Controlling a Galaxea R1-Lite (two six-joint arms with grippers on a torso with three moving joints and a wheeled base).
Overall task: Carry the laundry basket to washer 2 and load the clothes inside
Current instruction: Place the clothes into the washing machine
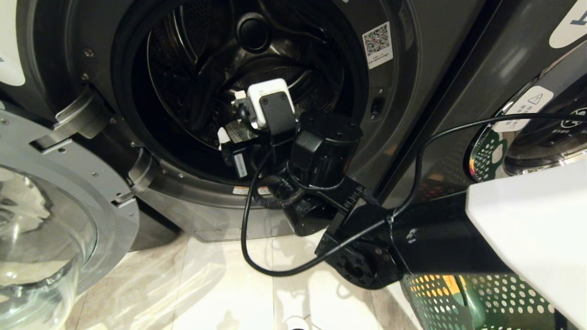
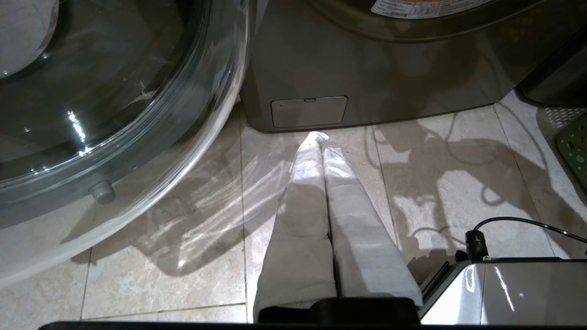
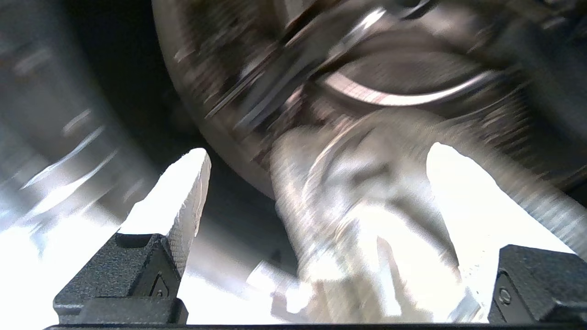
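One open washer (image 1: 91,59), one green basket (image 1: 477,302)

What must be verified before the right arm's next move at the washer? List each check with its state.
1. Washer door swung open at the left: ok.
2. Right gripper is at the drum, jaws wide apart, nothing clamped: ok.
3. Clothes lying inside the drum: ok, though the right wrist view is smeared.
4. Laundry basket on the floor at the robot's right: ok; its contents: cannot tell.
5. Left gripper shut, parked low over the floor tiles, clear of the door: ok.
6. Washer numeral: cannot tell, no number visible.
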